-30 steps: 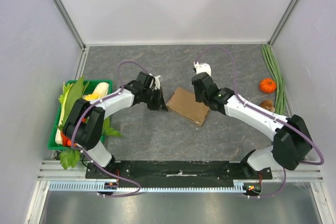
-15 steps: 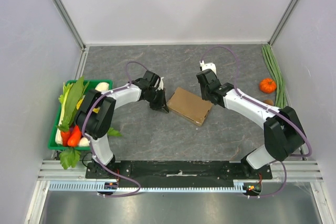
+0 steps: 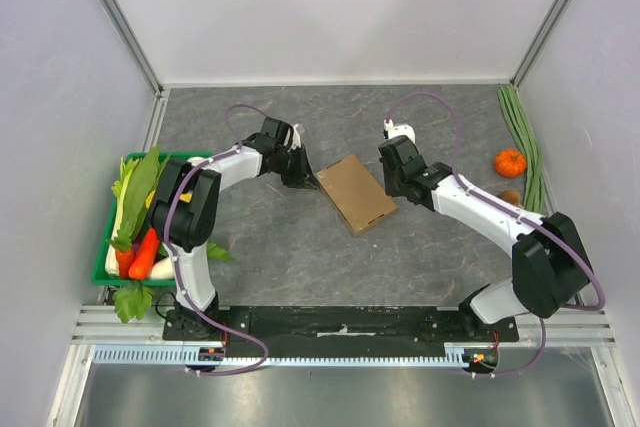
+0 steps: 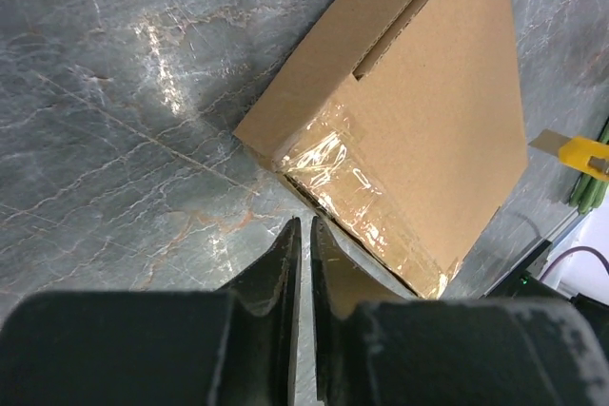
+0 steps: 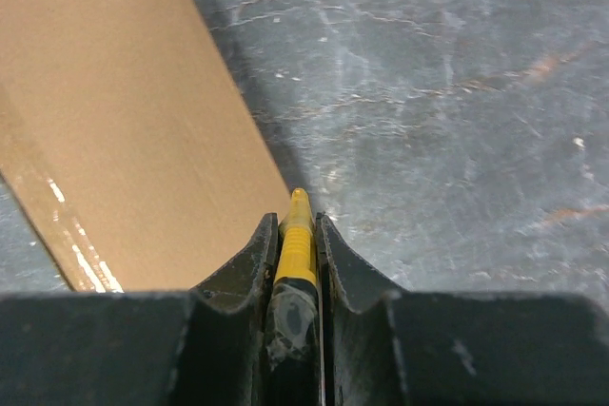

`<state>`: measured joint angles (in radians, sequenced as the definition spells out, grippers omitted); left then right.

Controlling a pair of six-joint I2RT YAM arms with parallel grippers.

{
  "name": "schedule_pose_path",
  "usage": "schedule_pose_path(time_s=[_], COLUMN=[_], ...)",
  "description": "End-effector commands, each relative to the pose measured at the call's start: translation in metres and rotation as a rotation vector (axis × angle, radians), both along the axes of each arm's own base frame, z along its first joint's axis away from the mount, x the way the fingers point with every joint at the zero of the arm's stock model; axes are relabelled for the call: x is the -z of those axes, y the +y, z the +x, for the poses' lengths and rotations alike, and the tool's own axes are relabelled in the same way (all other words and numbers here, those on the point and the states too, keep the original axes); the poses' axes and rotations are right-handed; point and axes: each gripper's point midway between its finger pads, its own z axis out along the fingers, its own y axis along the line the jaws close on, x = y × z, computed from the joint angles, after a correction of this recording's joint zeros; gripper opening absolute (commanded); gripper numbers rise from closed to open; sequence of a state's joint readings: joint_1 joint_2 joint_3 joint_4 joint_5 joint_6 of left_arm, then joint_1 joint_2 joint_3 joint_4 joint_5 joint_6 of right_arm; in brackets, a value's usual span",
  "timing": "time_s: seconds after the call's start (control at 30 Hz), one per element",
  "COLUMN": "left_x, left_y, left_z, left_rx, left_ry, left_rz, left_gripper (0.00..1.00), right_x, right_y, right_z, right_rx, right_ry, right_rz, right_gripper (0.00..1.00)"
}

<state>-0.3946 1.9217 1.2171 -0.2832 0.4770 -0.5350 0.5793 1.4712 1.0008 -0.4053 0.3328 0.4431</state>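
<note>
We see a flat cardboard box [image 3: 357,193] lying in the middle of the grey worktop [image 3: 300,257], turned at an angle, with one arm on either side of it.

The left tool [image 4: 303,230] has its fingers pressed together with only a thin slit between them, and it holds nothing. Its tips sit low over the worktop, just beside the box edge that is sealed with clear tape [image 4: 352,187]. We cannot tell whether they touch the cardboard. A slot-shaped cut shows in the top face of the box in the left wrist view.

The right tool [image 5: 296,222] is clamped on a yellow cutter [image 5: 298,208], which sticks out a little past the fingertips. The cutter's tip is right at the opposite edge of the box, close to a corner. Whether it touches the cardboard or the worktop we cannot say.

At the left edge of the worktop stands a green basket [image 3: 98,269] filled with vegetables [image 3: 140,187]. Along the right wall lie long green stalks [image 3: 522,132], with an orange fruit [image 3: 510,162] just beside them, well apart from the box.
</note>
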Motion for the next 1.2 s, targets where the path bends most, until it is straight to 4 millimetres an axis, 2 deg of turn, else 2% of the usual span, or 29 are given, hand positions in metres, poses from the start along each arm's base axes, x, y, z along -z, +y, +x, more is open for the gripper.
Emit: schedule_pose_path(time_s=[0.0, 0.03, 0.07, 0.1, 0.13, 0.17, 0.23, 0.27, 0.3, 0.33, 0.37, 0.43, 0.47, 0.5, 0.57, 0.7, 0.73, 0.87, 1.17], left_x=[-0.022, -0.03, -0.033, -0.031, -0.037, -0.045, -0.048, -0.053, -0.052, -0.054, -0.056, -0.051, -0.049, -0.042, -0.037, -0.021, -0.012, -0.001, 0.013], left_y=[-0.002, -0.001, 0.002, 0.005, 0.006, 0.006, 0.005, 0.0, -0.002, -0.004, -0.009, -0.013, -0.014, -0.015, -0.017, -0.015, -0.012, -0.007, -0.002], left_z=[0.009, 0.009, 0.01, 0.005, 0.006, 0.006, 0.002, 0.001, -0.001, -0.001, -0.002, -0.003, -0.003, -0.002, -0.002, 0.005, 0.004, 0.002, -0.001], left_rx=[-0.022, -0.028, -0.04, -0.047, -0.053, -0.055, -0.051, -0.031, -0.026, -0.026, -0.009, -0.006, -0.005, -0.004, -0.005, -0.023, -0.022, -0.013, -0.013], left_ry=[-0.053, -0.07, -0.085, -0.085, -0.108, -0.128, -0.126, -0.134, -0.124, -0.12, -0.119, -0.088, -0.08, -0.062, -0.043, -0.025, -0.011, 0.001, 0.023], left_rz=[-0.04, -0.043, -0.035, -0.03, -0.036, -0.045, -0.062, -0.092, -0.107, -0.125, -0.157, -0.178, -0.183, -0.18, -0.184, -0.146, -0.121, -0.081, -0.038], left_gripper=[0.15, 0.14, 0.16, 0.17, 0.19, 0.24, 0.3, 0.36, 0.38, 0.4, 0.44, 0.46, 0.47, 0.47, 0.48, 0.48, 0.48, 0.48, 0.45], right_x=[-0.033, -0.041, -0.049, -0.067, -0.073, -0.083, -0.093, -0.097, -0.095, -0.091, -0.095, -0.083, -0.085, -0.077, -0.074, -0.065, -0.063, -0.054, -0.025], right_y=[-0.023, -0.028, -0.026, -0.029, -0.027, -0.016, 0.004, 0.022, 0.031, 0.052, 0.067, 0.089, 0.097, 0.102, 0.114, 0.127, 0.129, 0.139, 0.141], right_z=[0.003, 0.005, 0.005, 0.008, 0.008, 0.007, 0.004, 0.003, 0.002, -0.004, -0.004, -0.013, -0.012, -0.014, -0.015, -0.017, -0.017, -0.022, -0.038], right_rx=[0.113, 0.142, 0.144, 0.165, 0.16, 0.132, 0.054, -0.012, -0.055, -0.153, -0.203, -0.31, -0.335, -0.359, -0.401, -0.447, -0.453, -0.485, -0.488], right_ry=[-0.097, -0.127, -0.156, -0.208, -0.226, -0.259, -0.284, -0.302, -0.303, -0.277, -0.303, -0.265, -0.277, -0.261, -0.263, -0.246, -0.238, -0.211, -0.129], right_rz=[-0.041, -0.064, -0.083, -0.092, -0.095, -0.082, -0.045, -0.02, 0.003, 0.065, 0.109, 0.179, 0.209, 0.213, 0.24, 0.269, 0.276, 0.3, 0.291], right_gripper=[0.0, 0.0, 0.0, 0.0, 0.0, 0.0, 0.0, 0.0, 0.0, 0.0, 0.0, 0.0, 0.0, 0.0, 0.0, 0.0, 0.0, 0.0, 0.0])
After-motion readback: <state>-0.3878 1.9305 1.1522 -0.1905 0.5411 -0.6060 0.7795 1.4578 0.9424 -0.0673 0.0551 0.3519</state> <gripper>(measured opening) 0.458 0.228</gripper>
